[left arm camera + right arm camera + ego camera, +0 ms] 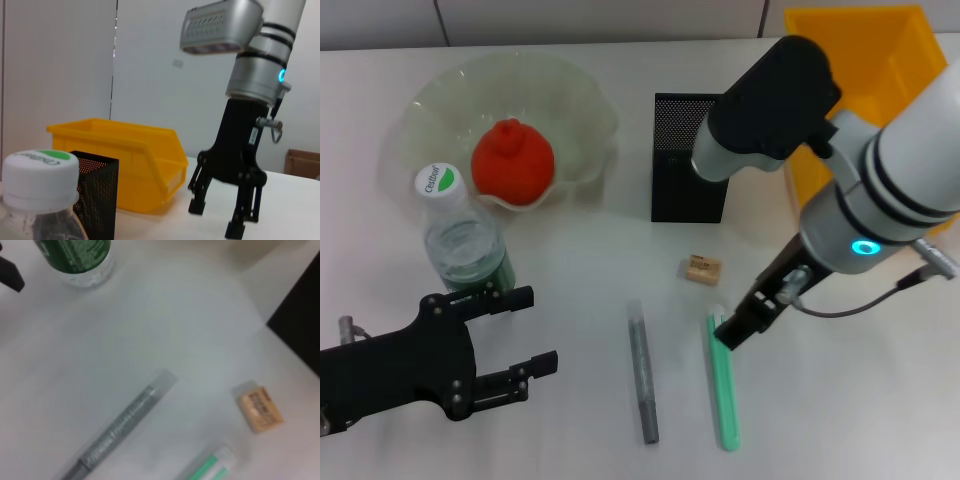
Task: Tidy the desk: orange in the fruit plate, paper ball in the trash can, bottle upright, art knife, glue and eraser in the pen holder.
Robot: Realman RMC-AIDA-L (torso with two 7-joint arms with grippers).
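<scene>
White desk (570, 290) seen from the head camera. The orange (512, 161) lies in the translucent fruit plate (575, 120) at the far left. Just in front of the plate the bottle (463, 237) stands upright, white cap on top. The black mesh pen holder (682, 165) stands near the centre, with the yellow trash can (865, 60) to its right at the far edge. The eraser (702, 269) lies on the desk in front of the pen holder. Nearer the robot lie two long items side by side and apart: the grey art knife (643, 372) and, to its right, the green glue (723, 385).

The right gripper (745, 325) points downward over the far end of the glue; the left wrist view shows its jaws spread, with nothing between them. The left gripper (525, 335) hovers low at the near left, just in front of the bottle, jaws spread and empty.
</scene>
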